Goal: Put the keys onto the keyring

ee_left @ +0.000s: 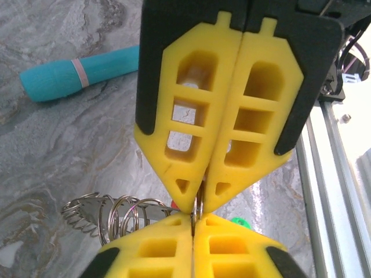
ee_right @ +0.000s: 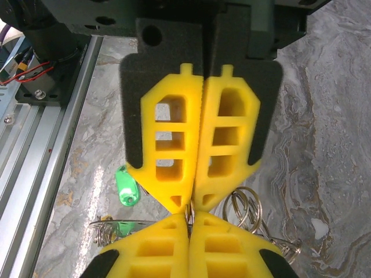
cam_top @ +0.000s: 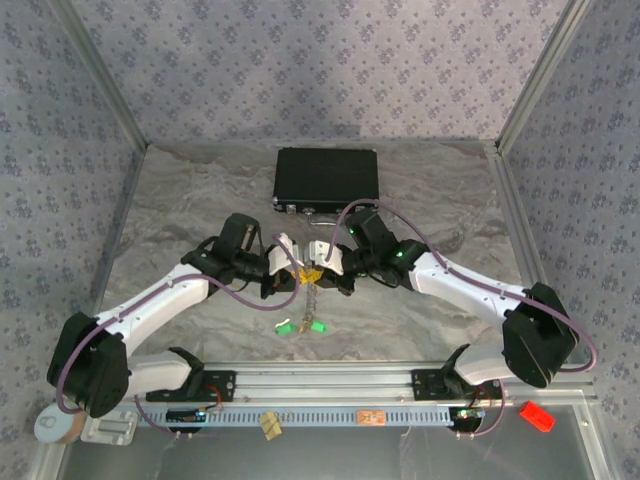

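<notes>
Left gripper [ee_left: 197, 207] and right gripper [ee_right: 190, 204], both clamped shut, meet tip to tip mid-table, each nipping the coiled keyring [ee_left: 119, 215]. Two green keys [cam_top: 285, 326] lie apparently loose just nearer, so threading looks barely begun. Grey marbled table [cam_top: 180, 210], black case [cam_top: 327, 180] at the far side, patterned walls [cam_top: 300, 60].

Green key [ee_right: 127, 188] near silvery keyring [ee_right: 248, 204]

**Our tally of the table**

We count two green keys [cam_top: 283, 326] at six o'clock, one red key [ee_left: 174, 204], one keyring [ee_left: 124, 217] with loops too tangled to number, one black case [cam_top: 326, 178] at twelve o'clock, one teal cylinder [ee_left: 81, 72], and one red block [cam_top: 537, 415] at four o'clock.
</notes>
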### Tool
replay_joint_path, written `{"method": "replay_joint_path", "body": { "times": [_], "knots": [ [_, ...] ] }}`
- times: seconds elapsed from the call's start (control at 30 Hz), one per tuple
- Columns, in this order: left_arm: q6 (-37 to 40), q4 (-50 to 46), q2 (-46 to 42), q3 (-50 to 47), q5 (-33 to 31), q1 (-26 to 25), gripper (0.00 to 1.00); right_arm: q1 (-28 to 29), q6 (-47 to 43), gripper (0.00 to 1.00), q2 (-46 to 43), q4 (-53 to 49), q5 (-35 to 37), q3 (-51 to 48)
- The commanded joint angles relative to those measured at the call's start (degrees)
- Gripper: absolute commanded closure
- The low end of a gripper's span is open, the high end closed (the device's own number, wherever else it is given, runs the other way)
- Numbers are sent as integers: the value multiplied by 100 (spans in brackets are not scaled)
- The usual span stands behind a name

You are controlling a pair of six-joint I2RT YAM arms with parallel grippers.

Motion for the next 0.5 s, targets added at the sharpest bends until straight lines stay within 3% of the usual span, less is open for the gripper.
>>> {"method": "replay_joint_path", "body": {
  "times": [0.0,0.1,0.2,0.27,0.47],
  "knots": [
    [115,107,7,2,300,-34,100,64,53,100,59,245,-200,166],
    [-1,432,-26,-118,168,-34,100,13,94,98,57,279,-103,70],
    [-198,908,-28,-334,-9,-113,100,-101,165,82,67,385,-98,-136],
    [-195,1015,-20,-409,-146,-193,100,-167,197,77,83,411,-114,-228],
    [-128,1074,7,-494,-248,-211,100,-291,174,72,94,352,-219,-364]
  ]
}}
